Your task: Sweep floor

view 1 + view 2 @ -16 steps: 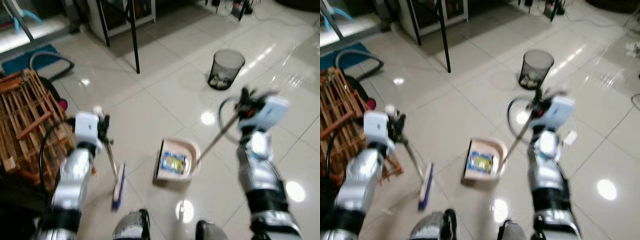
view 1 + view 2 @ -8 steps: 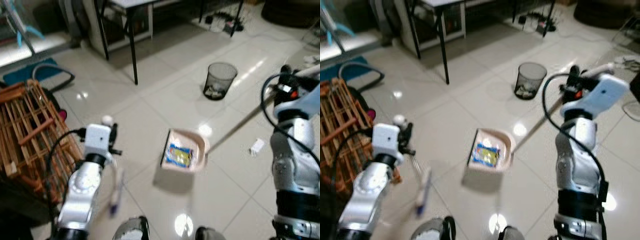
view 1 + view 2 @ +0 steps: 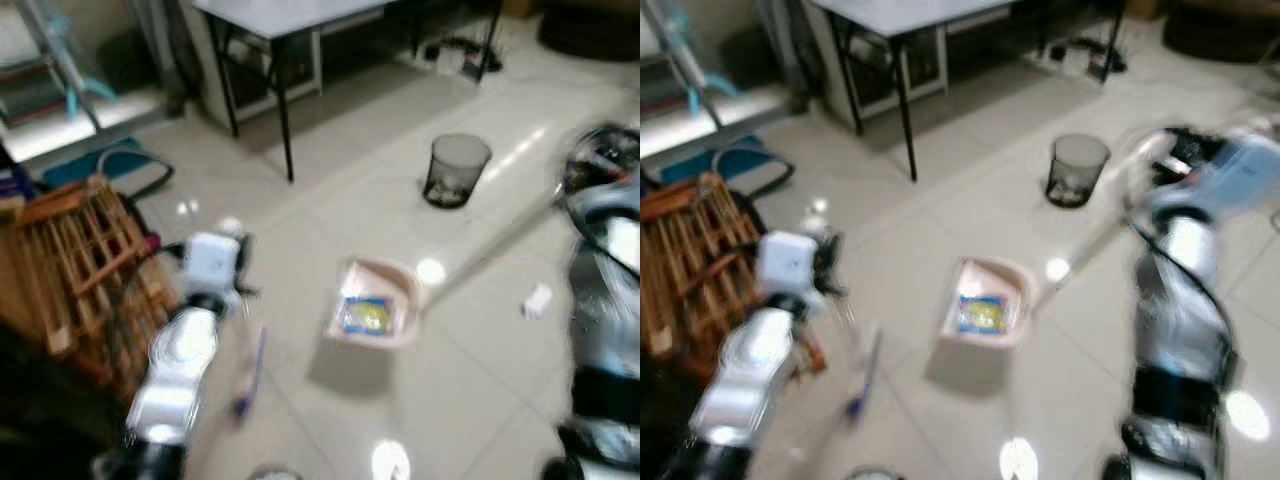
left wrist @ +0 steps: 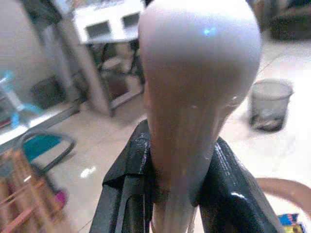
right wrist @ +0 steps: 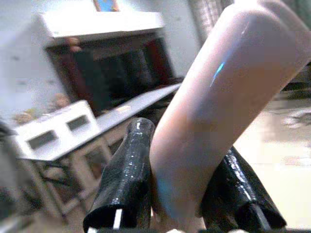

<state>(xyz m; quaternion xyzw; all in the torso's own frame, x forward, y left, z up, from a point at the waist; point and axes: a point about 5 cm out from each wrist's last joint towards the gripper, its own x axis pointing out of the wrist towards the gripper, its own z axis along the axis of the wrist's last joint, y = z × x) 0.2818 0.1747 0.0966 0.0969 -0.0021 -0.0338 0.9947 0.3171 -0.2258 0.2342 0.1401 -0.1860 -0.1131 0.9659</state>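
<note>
Left wrist: left claw (image 4: 177, 194) grips broom handle (image 4: 194, 97) | right wrist: right claw (image 5: 180, 194) grips dustpan handle (image 5: 214, 102)

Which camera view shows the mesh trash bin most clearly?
The left eye view: the trash bin stands whole and fairly sharp on the floor. The right eye view shows it smaller; the left wrist view shows it blurred, beside the broom handle.

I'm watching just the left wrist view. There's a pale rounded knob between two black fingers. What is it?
Observer: It's the top of a broom handle; the head views show its brush end down on the floor.
Operator: And that pink curve in the corner?
Observer: A dustpan with a colourful wrapper lying inside it.
Operator: Who's holding the dustpan?
Observer: The right gripper is clamped on its long handle.
</note>
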